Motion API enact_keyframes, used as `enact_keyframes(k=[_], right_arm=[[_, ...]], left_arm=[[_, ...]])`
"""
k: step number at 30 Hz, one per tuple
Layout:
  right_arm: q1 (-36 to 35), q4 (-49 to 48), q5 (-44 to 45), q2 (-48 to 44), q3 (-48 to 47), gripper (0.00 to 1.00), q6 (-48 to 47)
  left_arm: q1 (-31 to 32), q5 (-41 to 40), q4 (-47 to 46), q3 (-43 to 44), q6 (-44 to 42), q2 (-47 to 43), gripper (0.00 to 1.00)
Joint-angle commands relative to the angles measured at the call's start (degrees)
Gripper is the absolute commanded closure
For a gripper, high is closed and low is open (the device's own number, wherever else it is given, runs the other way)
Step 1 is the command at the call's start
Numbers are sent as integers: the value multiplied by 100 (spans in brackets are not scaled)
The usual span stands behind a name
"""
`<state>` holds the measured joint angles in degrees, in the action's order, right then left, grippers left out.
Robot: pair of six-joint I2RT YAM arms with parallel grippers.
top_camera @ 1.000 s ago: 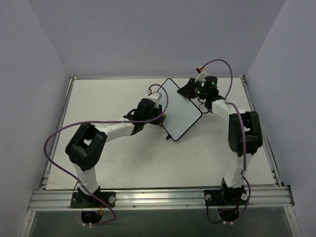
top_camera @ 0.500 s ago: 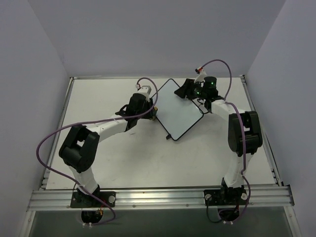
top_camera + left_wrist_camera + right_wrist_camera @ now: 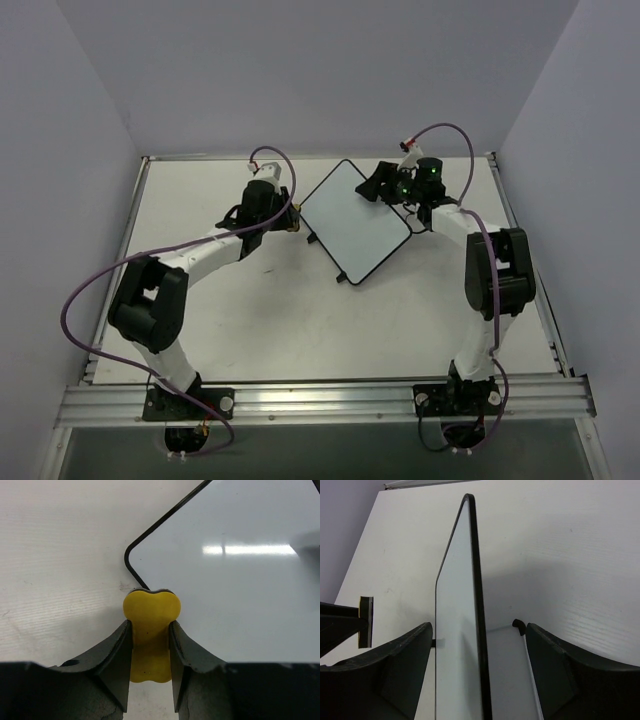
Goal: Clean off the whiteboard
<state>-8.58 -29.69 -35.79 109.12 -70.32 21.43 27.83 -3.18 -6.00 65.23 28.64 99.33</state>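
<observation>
The whiteboard (image 3: 356, 222) lies diagonally at the table's middle back, its white face bare of marks. My left gripper (image 3: 290, 218) is just off the board's left corner, shut on a small yellow eraser (image 3: 151, 614). The eraser's tip is clear of the black frame near that rounded corner of the whiteboard (image 3: 235, 575). My right gripper (image 3: 373, 186) stands open astride the board's far right edge. In the right wrist view the whiteboard (image 3: 455, 645) shows edge-on between my right gripper's (image 3: 479, 627) spread fingers (image 3: 405, 665), neither one touching it. The eraser (image 3: 366, 621) shows beyond the board at left.
A raised rail (image 3: 320, 157) borders the white table at the back, and rails run along both sides. Purple cables loop over both arms. A small black foot (image 3: 518, 625) of the board shows near my right finger.
The left arm has swung left off the board's face to its left corner, still holding the eraser. The right gripper has opened and let go of the board's edge.
</observation>
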Motion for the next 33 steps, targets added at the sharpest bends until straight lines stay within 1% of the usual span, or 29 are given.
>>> enact_keyframes(k=[1,4,7,11,12,13,14,16,19,20,24,25,27,28,31,32,33], right_arm=[[154,122,-68,-365,107,29,89],[260,104,-86,-444,107,28,168],[392,34,-95,-523,159,28,352],[576,33,-25,-777,221,26,643],[585,51,-7,-822,204,26,704],[585,130,150,-857,160,25,696],[585,478,256,-936,90,25,635],[585,657,458,-1033,-25,25,573],[603,1122,1055,-1235,-113,25,599],[603,1341,1344,-1322,-130,24,617],[603,1747,1715,-1525,-201,24,617],[603,1843,1768,-1560,-262,24,582],[612,2099,1917,-1674,-315,23,442],[612,2134,1953,-1753,-324,22,424],[612,2257,1997,-1859,-315,21,362],[620,2283,1997,-1903,-298,21,362],[621,2301,1997,-1929,-280,21,344]], left_arm=[[-146,-77,-24,7,168,-309,98],[-208,-191,107,51,168,-344,98],[-401,-367,371,103,203,-397,98],[-735,-683,1039,95,300,-476,98],[-840,-901,1144,86,308,-502,98],[-902,-1008,1406,86,308,-494,98],[-964,-1087,1539,138,291,-485,98],[-1139,-1281,1812,252,212,-388,98],[-1297,-1456,2513,595,71,-82,98],[-1333,-1449,2577,666,36,-2,97],[-1596,-1238,2666,702,71,288,87],[-1649,-1185,2639,658,80,385,81],[-1790,-1062,2560,579,115,447,74],[-1816,-1036,2464,491,133,499,65],[-1861,-1000,2393,420,150,535,53],[-1869,-992,2376,377,176,526,42],[-1869,-983,2349,350,177,509,37]])
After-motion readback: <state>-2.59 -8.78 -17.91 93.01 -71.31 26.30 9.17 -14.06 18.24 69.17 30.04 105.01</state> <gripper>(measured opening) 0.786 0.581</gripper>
